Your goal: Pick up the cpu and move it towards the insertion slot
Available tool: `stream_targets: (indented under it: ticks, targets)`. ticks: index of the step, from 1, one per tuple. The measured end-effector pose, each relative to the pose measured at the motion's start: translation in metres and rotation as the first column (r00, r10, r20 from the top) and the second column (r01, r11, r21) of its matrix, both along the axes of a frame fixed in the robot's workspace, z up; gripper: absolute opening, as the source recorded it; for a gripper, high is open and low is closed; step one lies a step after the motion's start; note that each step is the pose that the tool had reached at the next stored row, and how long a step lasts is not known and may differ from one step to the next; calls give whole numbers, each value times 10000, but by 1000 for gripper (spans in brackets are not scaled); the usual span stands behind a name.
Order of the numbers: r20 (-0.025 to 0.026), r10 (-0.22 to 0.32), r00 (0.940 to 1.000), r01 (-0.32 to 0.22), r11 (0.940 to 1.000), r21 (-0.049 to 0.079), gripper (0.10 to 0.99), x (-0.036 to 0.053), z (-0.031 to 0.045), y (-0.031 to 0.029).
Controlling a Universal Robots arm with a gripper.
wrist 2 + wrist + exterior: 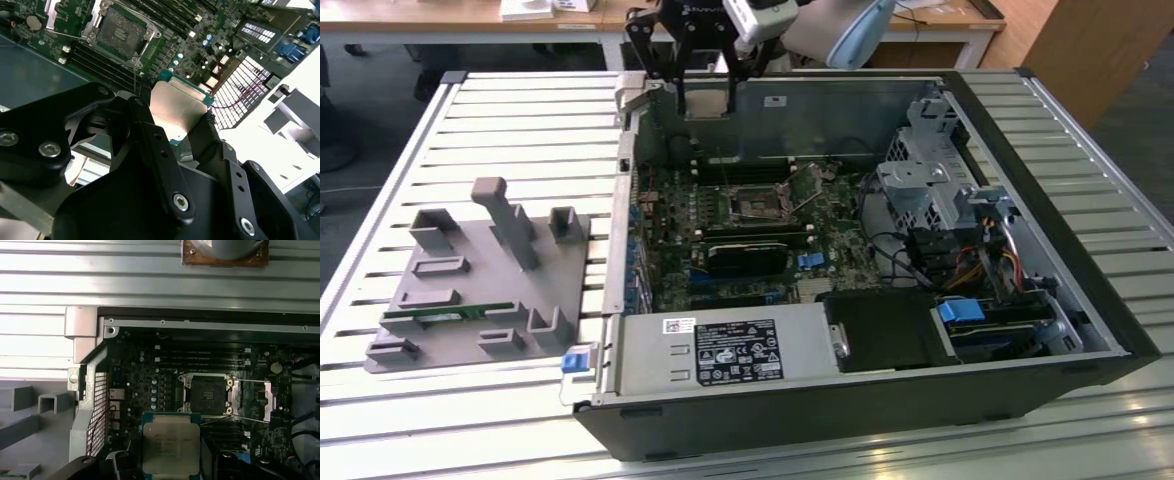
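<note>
The flat, square, silvery cpu [177, 107] is held tight between the black claw [172, 125] fingers, above the open computer case [1067, 330]. The shiny-framed insertion slot [207, 395] is seen below, apart from it.

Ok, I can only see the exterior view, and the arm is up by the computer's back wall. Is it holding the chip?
Observer: Yes. In the second wrist view the pincer is shut on the cpu, with the silvery top showing.
Operator: Is the slot open?
Observer: In the first wrist view the insertion slot shows its dark centre with nothing covering it.
Operator: Is the chip in it?
Observer: No. In both wrist views the cpu is apart from the insertion slot, not touching it.
</note>
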State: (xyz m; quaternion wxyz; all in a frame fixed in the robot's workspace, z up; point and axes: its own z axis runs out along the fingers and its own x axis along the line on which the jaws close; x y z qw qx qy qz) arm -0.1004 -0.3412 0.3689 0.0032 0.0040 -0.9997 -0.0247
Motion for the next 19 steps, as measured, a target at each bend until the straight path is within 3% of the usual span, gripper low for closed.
stream_targets:
  ticks: [19]
  targets:
    - [0, -156, 9999, 156, 9999, 1, 545, 390, -48, 134]
